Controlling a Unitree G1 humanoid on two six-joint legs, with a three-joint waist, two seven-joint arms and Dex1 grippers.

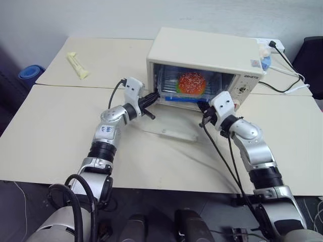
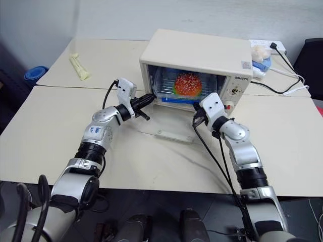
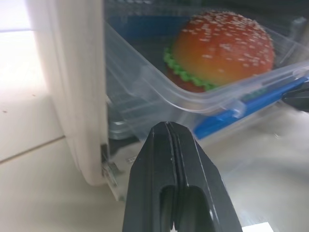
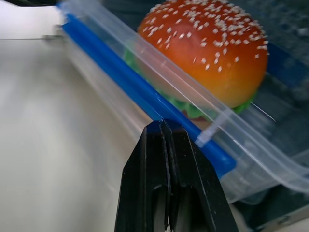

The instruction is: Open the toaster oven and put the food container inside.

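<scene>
The cream-white toaster oven (image 1: pixel 202 48) stands at the back of the table with its glass door (image 1: pixel 166 125) dropped flat toward me. Inside it sits the clear food container (image 1: pixel 191 83) holding a toy hamburger (image 3: pixel 222 46) with a sesame bun and green lettuce. My left gripper (image 1: pixel 155 94) is shut and empty, its tip (image 3: pixel 166 128) at the container's front left corner beside the oven's side wall. My right gripper (image 1: pixel 202 105) is also shut and empty, its tip (image 4: pixel 161 123) against the container's blue clip (image 4: pixel 120 77) at the front right.
A pale yellow wrapped bar (image 1: pixel 78 65) lies at the far left of the table. A power strip with black cables (image 1: pixel 276 50) sits behind the oven on the right. A blue object (image 1: pixel 31 74) lies off the table's left edge.
</scene>
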